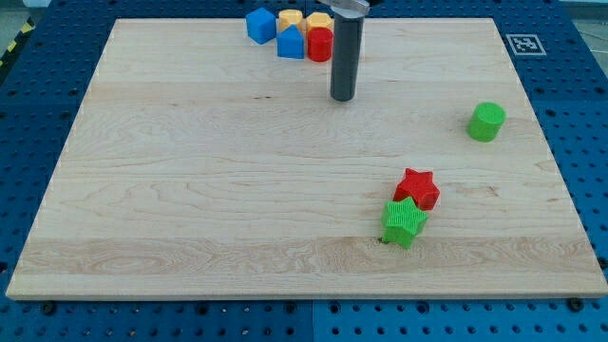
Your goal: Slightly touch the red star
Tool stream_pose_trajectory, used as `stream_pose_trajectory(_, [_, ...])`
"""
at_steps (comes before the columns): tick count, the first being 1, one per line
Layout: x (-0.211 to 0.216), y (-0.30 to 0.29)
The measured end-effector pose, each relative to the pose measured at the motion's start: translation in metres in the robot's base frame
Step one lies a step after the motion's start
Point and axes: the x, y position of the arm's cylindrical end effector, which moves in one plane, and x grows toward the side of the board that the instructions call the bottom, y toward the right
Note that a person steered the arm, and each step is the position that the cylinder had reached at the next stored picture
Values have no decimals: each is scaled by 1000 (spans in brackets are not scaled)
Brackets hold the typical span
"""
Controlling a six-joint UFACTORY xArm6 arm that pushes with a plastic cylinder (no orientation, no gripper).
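Note:
The red star [418,188] lies on the wooden board [190,190] at the view's lower right, touching a green star [403,222] just below and left of it. My tip [342,98] stands near the view's top centre, well up and left of the red star, apart from it. The dark rod rises out of the view's top edge.
A cluster at the view's top: a blue block [259,25], another blue block [291,43], a yellow block [291,19], a second yellow block [318,21] and a red cylinder [320,45], just left of the rod. A green cylinder [486,122] stands at the right.

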Motion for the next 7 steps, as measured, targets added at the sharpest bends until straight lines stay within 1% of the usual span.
stream_pose_trajectory(1, [3, 26])
stream_pose_trajectory(2, [7, 39])
stream_pose_trajectory(3, [22, 54])
stream_pose_trajectory(4, [31, 59])
stream_pose_trajectory(7, [82, 69])
